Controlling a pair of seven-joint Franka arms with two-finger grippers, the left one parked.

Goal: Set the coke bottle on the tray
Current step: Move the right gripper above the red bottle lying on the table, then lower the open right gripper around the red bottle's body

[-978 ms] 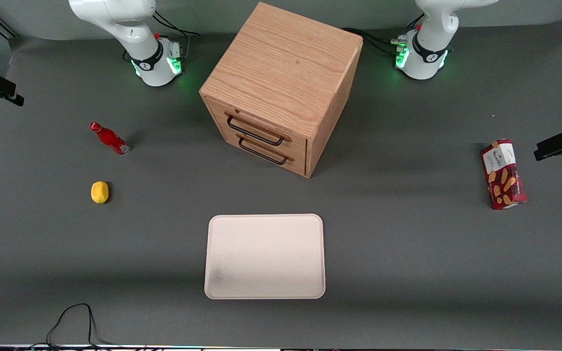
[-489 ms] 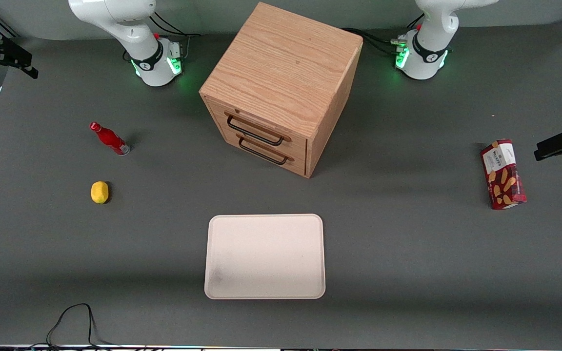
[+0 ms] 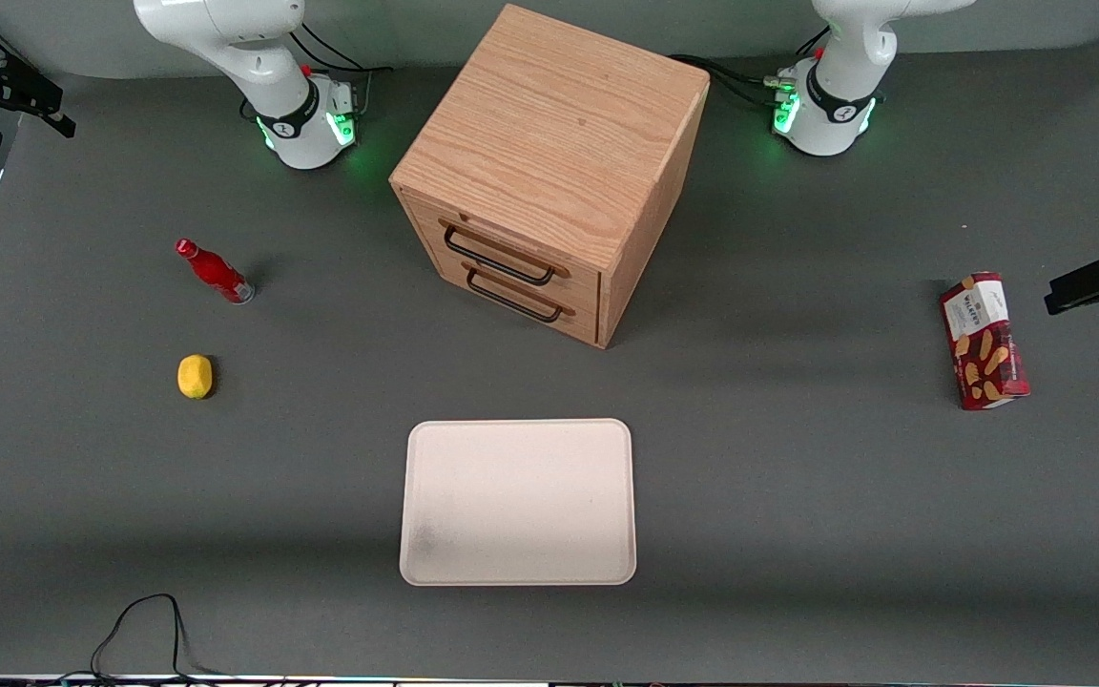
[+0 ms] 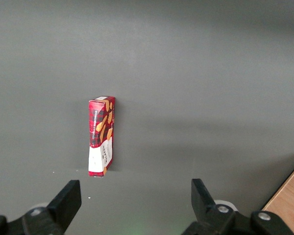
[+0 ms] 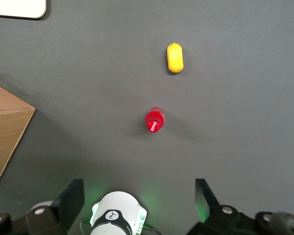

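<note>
The coke bottle is slim and red with a red cap, and it stands upright on the grey table toward the working arm's end. The right wrist view looks down on the coke bottle's cap. My gripper hangs high above the table, open wide with nothing between its fingers. In the front view the gripper shows as a dark shape at the table's edge, farther from the camera than the bottle and well apart from it. The pale pinkish tray lies flat near the table's front edge.
A yellow lemon lies nearer the camera than the bottle; the wrist view shows the lemon too. A wooden two-drawer cabinet stands mid-table. A red snack box lies toward the parked arm's end.
The gripper has moved away from the front camera along the table's edge. The bottle, lemon and tray have not moved.
</note>
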